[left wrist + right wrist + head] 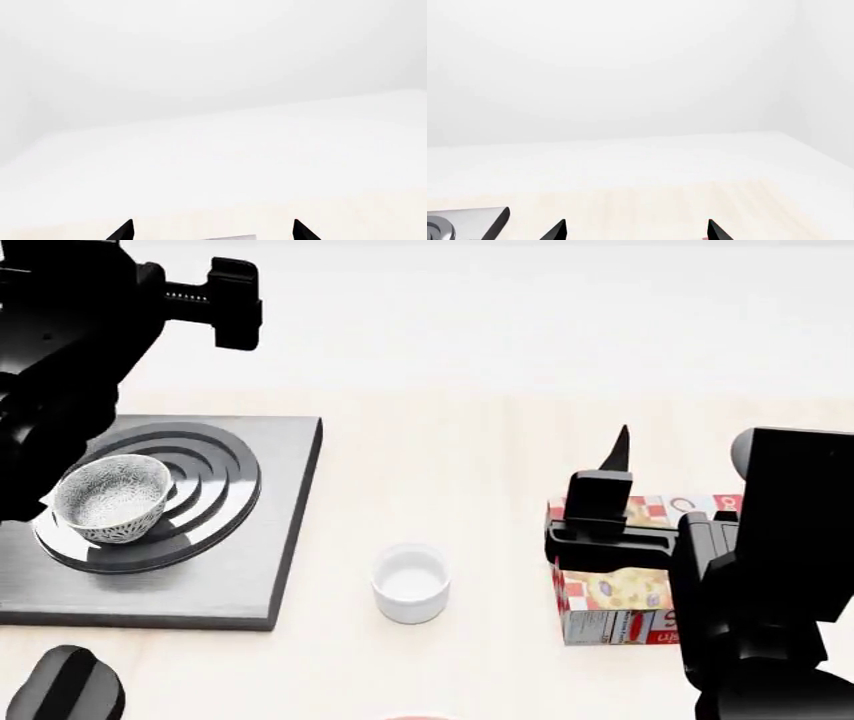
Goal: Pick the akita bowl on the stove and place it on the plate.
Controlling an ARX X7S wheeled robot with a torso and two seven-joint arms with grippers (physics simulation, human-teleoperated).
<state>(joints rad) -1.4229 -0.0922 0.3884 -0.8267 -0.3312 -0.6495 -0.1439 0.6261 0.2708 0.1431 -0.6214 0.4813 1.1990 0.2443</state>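
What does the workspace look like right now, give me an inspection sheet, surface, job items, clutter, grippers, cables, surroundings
Surface: pale wood table, dry and unmarked.
Job's things: akita bowl upright on the burner rings of the stove; plate almost out of view, only a sliver at the head view's bottom edge.
Clutter: small white cup beside the stove; printed red and white carton under the right arm; black knob.
Grippers: left gripper open, empty; right gripper open, empty, above the carton.
Cables: nothing seen.
Surroundings: plain white walls and floor.
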